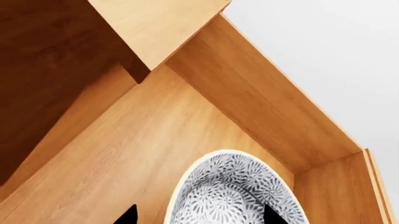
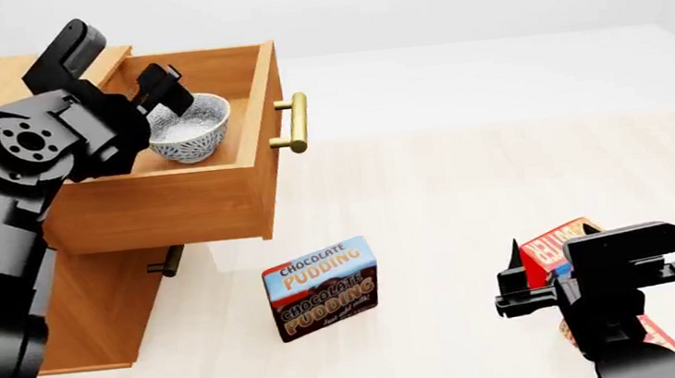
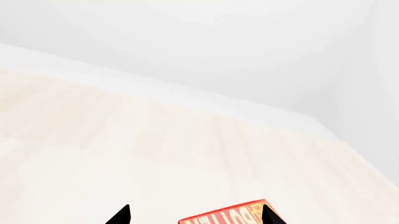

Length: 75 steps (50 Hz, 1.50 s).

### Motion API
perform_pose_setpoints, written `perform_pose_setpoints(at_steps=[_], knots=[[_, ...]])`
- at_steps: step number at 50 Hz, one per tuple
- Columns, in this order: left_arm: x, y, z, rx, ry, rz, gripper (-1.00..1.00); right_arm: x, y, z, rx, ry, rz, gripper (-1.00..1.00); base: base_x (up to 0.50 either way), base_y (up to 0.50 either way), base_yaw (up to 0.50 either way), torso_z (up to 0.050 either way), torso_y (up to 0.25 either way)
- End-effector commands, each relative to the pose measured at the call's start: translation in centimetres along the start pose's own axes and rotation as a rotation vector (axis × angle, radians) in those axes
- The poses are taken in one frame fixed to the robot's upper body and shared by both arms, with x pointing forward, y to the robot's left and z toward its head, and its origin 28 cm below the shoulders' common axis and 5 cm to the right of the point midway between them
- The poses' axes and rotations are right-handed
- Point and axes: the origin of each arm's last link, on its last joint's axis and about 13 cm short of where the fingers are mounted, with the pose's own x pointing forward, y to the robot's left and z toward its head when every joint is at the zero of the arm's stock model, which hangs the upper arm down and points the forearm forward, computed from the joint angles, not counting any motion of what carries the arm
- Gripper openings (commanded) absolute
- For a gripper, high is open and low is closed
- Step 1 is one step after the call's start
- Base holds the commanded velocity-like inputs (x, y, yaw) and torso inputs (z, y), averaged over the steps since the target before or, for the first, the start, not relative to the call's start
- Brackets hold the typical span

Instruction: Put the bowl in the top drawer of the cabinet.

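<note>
Light-brown wood-grain cabinet (image 2: 90, 315) fills the left of the head frame, its top drawer (image 2: 190, 198) pulled out with the horizontal brass bar handle (image 2: 291, 123) facing right, and the small white bowl with grey-black floral speckle (image 2: 191, 129) sits on the drawer floor. The black left gripper (image 1: 198, 215) hangs over the bowl, fingers apart on either side of it. Lower centre stands a chocolate pudding box (image 2: 322, 288); at lower right the black right gripper (image 3: 194, 215) hovers, fingers spread, above a red box (image 2: 557, 244).

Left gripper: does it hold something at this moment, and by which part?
The left gripper holds nothing; its fingers are open above the bowl in the open top drawer.
</note>
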Motion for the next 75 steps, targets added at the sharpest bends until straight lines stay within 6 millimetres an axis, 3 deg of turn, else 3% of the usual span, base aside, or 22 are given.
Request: perform_pose_setpoints(at_steps=[1,11,27,45,61,66,75], knots=[[0.0,0.0,0.1,0.003,-0.007,-0.003,1.00,0.0,0.0,0.1,-0.002,-0.001,0.000,1.00,0.00,0.00,0.00,0.000,0.000],[-1.0,-0.3,0.7,0.016,-0.032,-0.031,1.00,-0.1,0.0,0.1,-0.003,0.000,0.002,1.00,0.00,0.00,0.00,0.000,0.000],[-4.4,-0.9,2.0,0.056,-0.123,-0.104,1.00,-0.1,0.0,0.2,-0.012,-0.002,0.006,1.00,0.00,0.00,0.00,0.001,0.001],[-8.7,-1.7,1.6,0.158,-0.185,-0.321,1.00,0.0,0.1,0.1,-0.004,0.001,0.001,1.00,0.00,0.00,0.00,0.000,0.001],[-13.0,0.2,-2.6,0.381,-0.271,-0.527,1.00,-1.5,-0.2,2.5,-0.012,-0.102,-0.059,1.00,0.00,0.00,0.00,0.000,0.000],[-13.6,1.8,-4.3,0.446,-0.305,-0.586,1.00,-2.8,-0.7,3.9,-0.013,-0.177,-0.107,1.00,0.00,0.00,0.00,0.000,0.000],[-15.0,5.5,-7.1,0.491,-0.411,-0.702,1.00,-3.3,0.0,5.3,0.008,-0.262,-0.127,1.00,0.00,0.00,0.00,0.000,0.000]])
